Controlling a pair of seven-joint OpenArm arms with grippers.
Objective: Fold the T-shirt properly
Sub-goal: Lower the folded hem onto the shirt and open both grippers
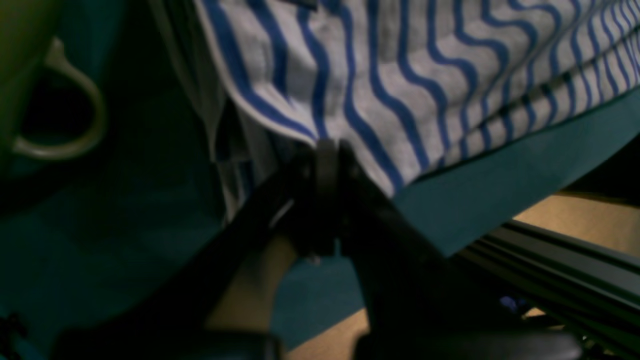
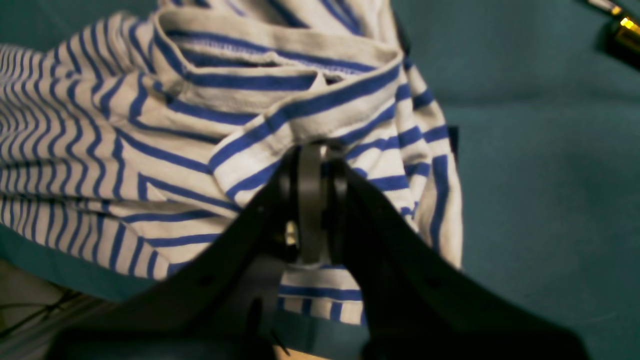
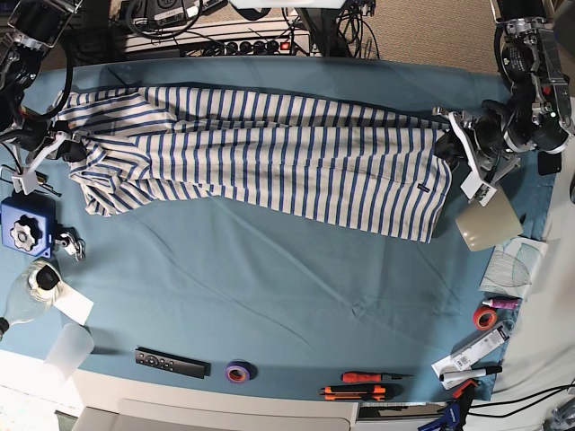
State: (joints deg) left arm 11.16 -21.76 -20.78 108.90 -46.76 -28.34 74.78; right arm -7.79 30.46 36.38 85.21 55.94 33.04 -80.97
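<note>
- Left wrist view: the left gripper (image 1: 327,150) has its jaws pinched together on the hem corner of the T-shirt (image 1: 400,75), right at the cloth's edge above the teal tablecloth (image 1: 490,185). So little fabric sits between the jaws that a sharp pull could, I judge, slip it free. A mug (image 1: 60,105) stands close on the left and a swing that way might knock it

- Right wrist view: the right gripper (image 2: 312,155) is clamped narrow on a bunched fold of the T-shirt (image 2: 150,150) near the neck seam. Several layers look caught together, so the fold may come out crooked

- Base view: the T-shirt (image 3: 269,153) lies stretched along the far side of the tablecloth (image 3: 269,287), left gripper (image 3: 452,144) at its right end, right gripper (image 3: 67,148) at its left. The near edge sags unevenly; uneven lifting would skew it. A remote (image 3: 171,362) and tape roll (image 3: 237,371) lie near the front edge, well apart
</note>
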